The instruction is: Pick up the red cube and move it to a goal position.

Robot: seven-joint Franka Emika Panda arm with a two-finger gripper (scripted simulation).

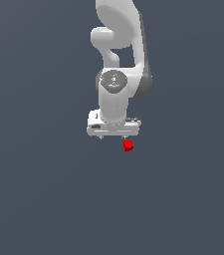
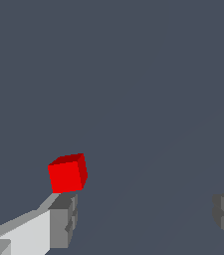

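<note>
- The white arm reaches down with its gripper (image 1: pixel 114 135) spread wide and holding nothing.
- In the wrist view the two grey fingertips (image 2: pixel 63 219) stand well apart.
- The red cube (image 2: pixel 67 173) sits just past the tip of one finger, outside the gap between them.
- In the exterior view the red cube (image 1: pixel 128 146) lies just under the gripper's edge, towards the exterior view's right.

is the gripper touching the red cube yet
Cannot tell. In the wrist view the cube sits right at the tip of one finger, not between the open jaws, and no gap shows; the exterior view is too small to settle it.
</note>
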